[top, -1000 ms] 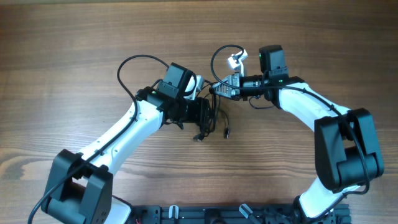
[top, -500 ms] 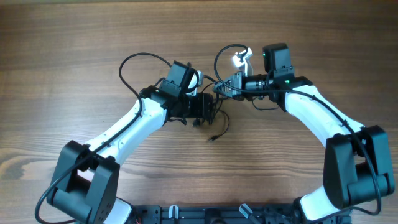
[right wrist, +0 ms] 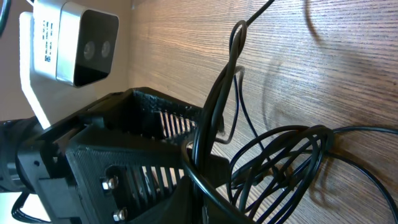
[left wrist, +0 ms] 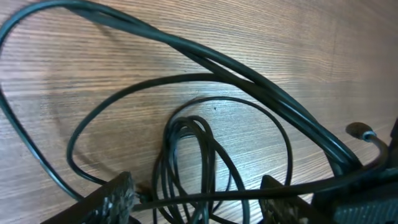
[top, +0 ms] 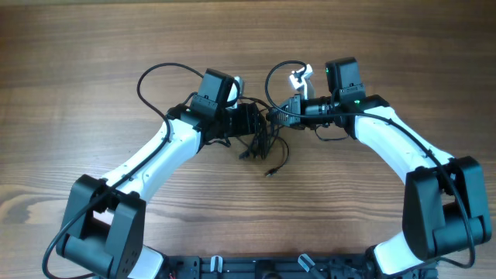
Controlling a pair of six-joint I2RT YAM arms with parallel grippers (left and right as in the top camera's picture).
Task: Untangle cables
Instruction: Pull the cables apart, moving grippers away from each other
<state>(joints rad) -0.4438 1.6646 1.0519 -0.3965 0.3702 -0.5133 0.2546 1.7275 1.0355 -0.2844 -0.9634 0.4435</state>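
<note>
Separation of the knot looks to be the step in hand: the cables [top: 263, 143] hang bunched from the right gripper between the two arms, with one plug end [top: 270, 172] trailing loose on the robot's side. The left gripper [top: 257, 125] has its jaws spread wide, with coiled strands passing between them ungripped. The right gripper [top: 280, 112] sits just beside the bundle; its jaws are clenched on a strand. The next move likely calls for pinching one strand and drawing it clear.
</note>
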